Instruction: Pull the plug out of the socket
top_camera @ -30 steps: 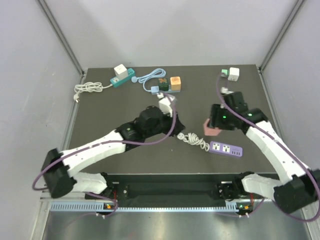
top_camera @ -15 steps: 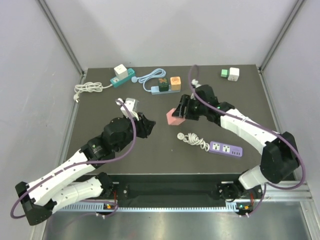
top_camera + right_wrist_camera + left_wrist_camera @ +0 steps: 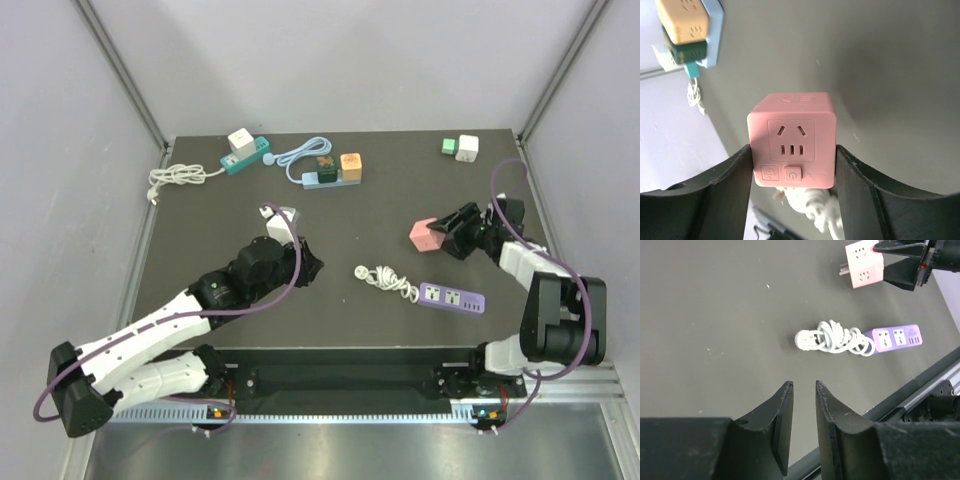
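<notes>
Both arms (image 3: 160, 325) bent | right fingers (image 3: 730, 175) pinching pink cube (image 3: 792, 140) | left fingers (image 3: 780, 425) slightly apart

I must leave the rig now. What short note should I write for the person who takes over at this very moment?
Left pincer: nearly closed, with a narrow gap and nothing in it.
Right pincer: shut on the pink cube plug, whose prongs are free.
Purple socket strip: lies on the table by the right arm. Its sockets are empty and its white cord is bundled at its left end.
Done: the pink cube plug is off the strip and apart from it.
Left: probably only to set the cube down and open the right pincer.
</notes>
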Robot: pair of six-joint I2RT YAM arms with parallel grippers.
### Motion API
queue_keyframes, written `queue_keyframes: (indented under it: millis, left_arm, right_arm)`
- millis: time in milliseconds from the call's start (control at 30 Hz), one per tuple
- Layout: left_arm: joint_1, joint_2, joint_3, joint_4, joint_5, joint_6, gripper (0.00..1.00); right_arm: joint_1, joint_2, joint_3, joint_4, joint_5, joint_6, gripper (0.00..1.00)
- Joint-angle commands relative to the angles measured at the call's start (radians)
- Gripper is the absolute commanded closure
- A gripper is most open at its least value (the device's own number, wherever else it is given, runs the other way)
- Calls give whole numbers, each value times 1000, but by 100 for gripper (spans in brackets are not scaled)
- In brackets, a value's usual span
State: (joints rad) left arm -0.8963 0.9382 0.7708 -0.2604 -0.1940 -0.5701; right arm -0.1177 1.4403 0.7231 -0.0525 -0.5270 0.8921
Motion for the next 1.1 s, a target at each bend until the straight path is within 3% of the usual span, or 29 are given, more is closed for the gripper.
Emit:
queue_keyframes:
  millis: [0, 100, 300, 400, 467, 500, 667, 800, 900, 933, 967, 1067]
  left_arm:
    - [2, 25, 12, 72, 51, -19, 71]
    - [2, 42, 12, 98, 80, -28, 71]
    - [2, 37, 16, 102, 100, -25, 71]
    - [2, 13, 13, 93, 107, -24, 69]
    - [2, -13, 10, 82, 117, -24, 68]
    - [2, -24, 5, 82, 120, -25, 68]
    - [2, -107, -18, 66, 142, -42, 68]
    - [2, -171, -41, 53, 160, -45, 68]
    - [2, -222, -60, 35, 160, -47, 68]
    - [2, -245, -67, 29, 160, -47, 67]
    - [2, -257, -71, 27, 160, -45, 67]
    - [2, -286, -90, 13, 153, -43, 66]
  right_arm:
    - [-34, -115, -54, 69, -126, 22, 91]
    - [-101, -133, -102, 59, -133, 1, 87]
    - [-198, -71, -88, 20, -163, -79, 71]
    - [-215, -38, -54, -15, -154, -125, 47]
    - [-215, -31, -33, -49, -160, -154, 11]
    - [-215, -37, -13, -67, -156, -179, 1]
    - [-212, -171, 70, -260, -38, -291, 1]
    - [-145, -311, 212, -481, 281, -424, 0]
    - [33, -402, 285, -576, 548, -433, 0]
    - [168, -415, 297, -595, 617, -421, 0]
    - [237, -438, 308, -606, 736, -388, 0]
    - [475, -472, 271, -563, 901, -325, 0]
